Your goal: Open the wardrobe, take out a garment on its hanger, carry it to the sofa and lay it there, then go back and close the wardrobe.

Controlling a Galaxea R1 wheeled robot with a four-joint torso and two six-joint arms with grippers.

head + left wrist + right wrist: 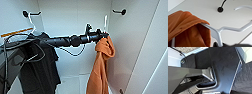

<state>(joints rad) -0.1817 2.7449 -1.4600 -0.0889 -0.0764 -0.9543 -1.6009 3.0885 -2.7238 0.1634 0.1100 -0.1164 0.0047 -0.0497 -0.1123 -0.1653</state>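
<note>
the wardrobe [75, 22] stands open, its white interior in front of the head camera, and everything here is placed against it. the left arm reaches from the wardrobe's left side across to its right side, and the left gripper [104, 35] ends at the top of the orange garment [100, 67], right where the hanger [105, 21] rises out of the cloth. the gripper seems to be closed on the hanger, though its fingers are too blurred in the head view to be sure, so i cannot tell how far open it is. the garment hangs bunched and twisted close to the wardrobe's right inner wall, below a black hook [122, 11] fixed to that wall (the hanger's top looks just beneath and left of the hook, and whether it touches is unclear). in the left wrist view the garment [186, 31] drapes over one shoulder of the white hanger [218, 32], with the wardrobe's white panel [205, 10] behind. on the wardrobe's left side a black t-shirt [42, 70] hangs on its own white hanger [35, 22] from a second black hook [25, 13]. the right wrist view takes in dark robot parts over grey carpet [245, 78]; the state of the right gripper cannot be told.
</note>
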